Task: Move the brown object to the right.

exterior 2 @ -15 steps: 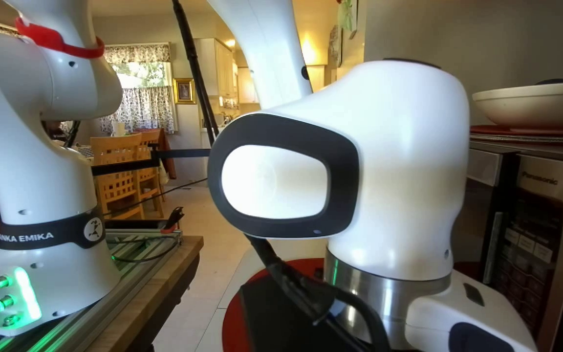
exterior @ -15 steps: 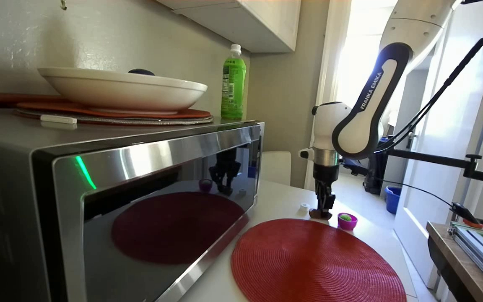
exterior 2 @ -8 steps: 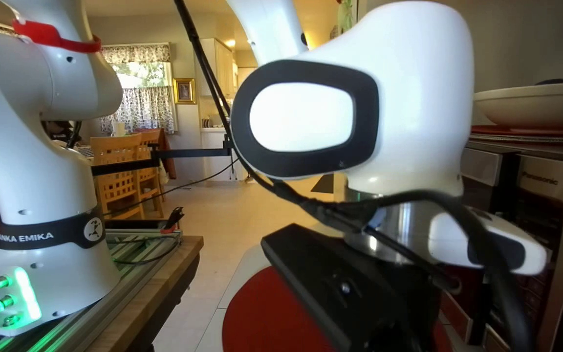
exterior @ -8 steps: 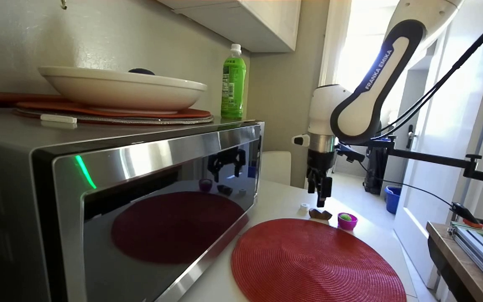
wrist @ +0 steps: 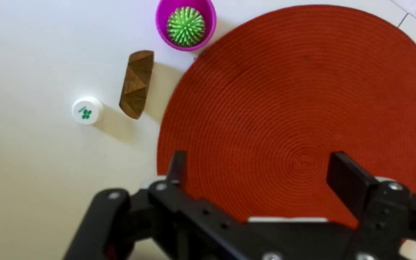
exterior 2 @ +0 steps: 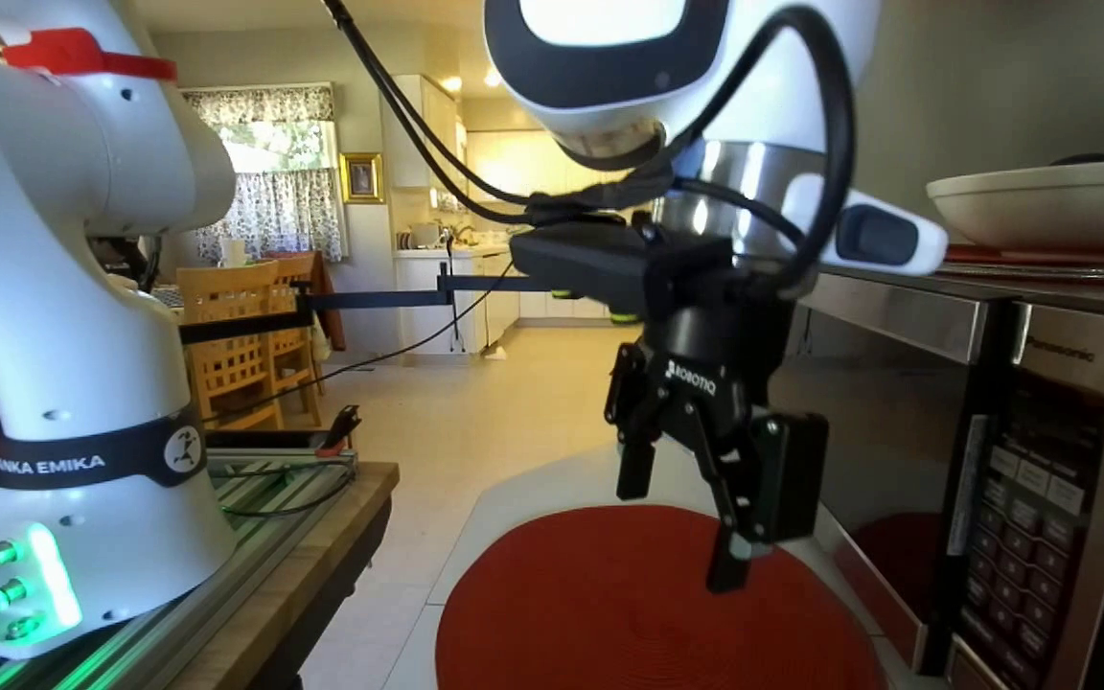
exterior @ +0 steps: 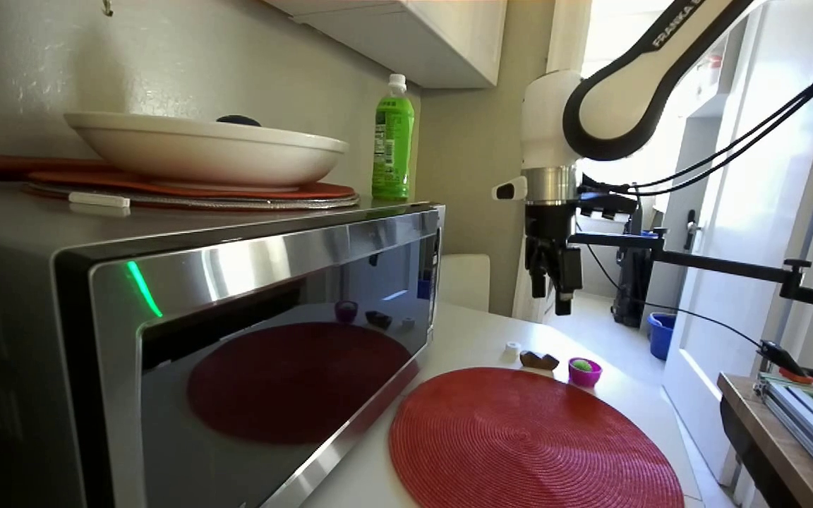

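The brown object [wrist: 136, 83], a long faceted wooden-looking piece, lies on the white table between a magenta cup [wrist: 211, 22] and a small white round thing [wrist: 87, 111]. An exterior view shows the brown object [exterior: 539, 361] just past the far rim of the red placemat; nothing touches it. Well above the table hangs my gripper [exterior: 551, 302], pointing down. In the wrist view the gripper [wrist: 258, 153] stands wide open, with only the placemat seen below between its fingers. The gripper [exterior 2: 681, 539] also shows in an exterior view where the brown object is out of view.
The round red placemat [wrist: 251, 90] covers much of the table. A green spiky ball [wrist: 186, 27] sits in the magenta cup. Alongside stands a microwave [exterior: 237, 268], bearing a white bowl [exterior: 209, 155] and a green bottle [exterior: 393, 148].
My gripper was down at the brown object a second ago; it has opened and risen well clear. The brown object stays on the table where it was.
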Controlling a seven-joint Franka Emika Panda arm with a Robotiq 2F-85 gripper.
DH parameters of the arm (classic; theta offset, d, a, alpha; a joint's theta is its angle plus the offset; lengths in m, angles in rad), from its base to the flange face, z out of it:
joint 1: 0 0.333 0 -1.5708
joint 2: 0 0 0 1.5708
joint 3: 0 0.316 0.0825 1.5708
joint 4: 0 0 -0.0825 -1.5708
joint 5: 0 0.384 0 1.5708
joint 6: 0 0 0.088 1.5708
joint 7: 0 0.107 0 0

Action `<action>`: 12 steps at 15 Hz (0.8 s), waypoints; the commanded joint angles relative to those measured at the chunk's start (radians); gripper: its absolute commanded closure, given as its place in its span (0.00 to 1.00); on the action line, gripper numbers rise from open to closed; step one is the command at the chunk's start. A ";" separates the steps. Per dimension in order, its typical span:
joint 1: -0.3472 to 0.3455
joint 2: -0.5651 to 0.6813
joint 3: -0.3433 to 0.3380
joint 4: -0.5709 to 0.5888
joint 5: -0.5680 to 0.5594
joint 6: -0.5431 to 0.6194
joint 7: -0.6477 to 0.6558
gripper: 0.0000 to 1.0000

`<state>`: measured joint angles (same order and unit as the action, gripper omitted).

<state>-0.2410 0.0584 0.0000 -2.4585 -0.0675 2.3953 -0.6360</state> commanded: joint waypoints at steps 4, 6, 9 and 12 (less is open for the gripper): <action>0.090 -0.246 -0.044 -0.041 -0.078 -0.184 0.290 0.00; 0.107 -0.223 -0.057 -0.007 -0.064 -0.191 0.256 0.00; 0.111 -0.285 -0.057 -0.033 -0.087 -0.209 0.313 0.00; 0.111 -0.284 -0.058 -0.042 -0.087 -0.206 0.320 0.00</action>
<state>-0.1640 -0.2252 -0.0251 -2.5012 -0.1463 2.1920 -0.3226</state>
